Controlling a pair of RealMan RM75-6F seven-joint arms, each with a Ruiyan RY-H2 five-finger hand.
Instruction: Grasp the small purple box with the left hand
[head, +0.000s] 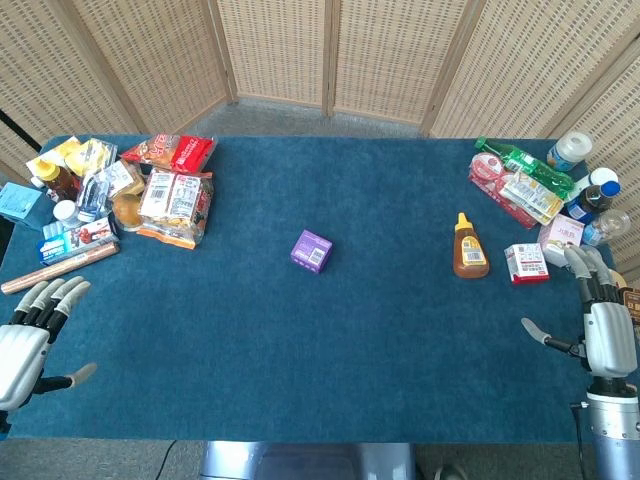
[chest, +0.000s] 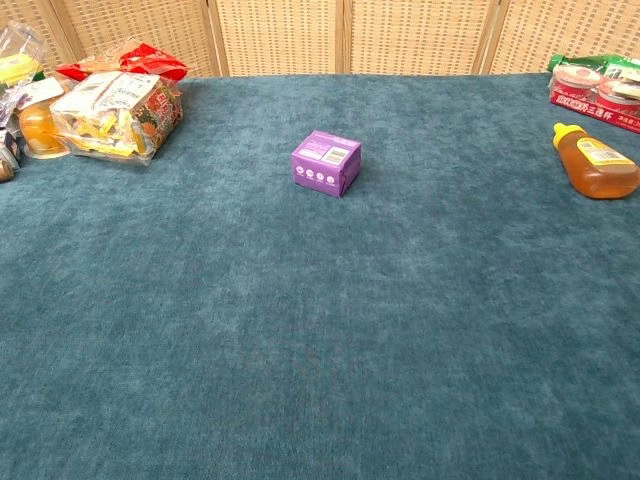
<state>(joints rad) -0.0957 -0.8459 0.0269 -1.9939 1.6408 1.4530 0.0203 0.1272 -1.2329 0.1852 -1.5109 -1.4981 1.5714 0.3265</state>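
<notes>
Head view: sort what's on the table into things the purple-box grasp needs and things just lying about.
Needed:
- purple box, alone at mid-table
- left robot hand, open, at the near left edge

Lying about:
- honey bottle
- snack packets, far left
- small red and white box
- green bottle
- right robot hand, open

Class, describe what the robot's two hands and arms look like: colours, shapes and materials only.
The left hand and right hand share a look: glossy white shell backs, slim grey segmented fingers with paler tips, dark joints between. Below the right hand, a silvery-grey cylindrical forearm shows. A black cable is visible beside it.
</notes>
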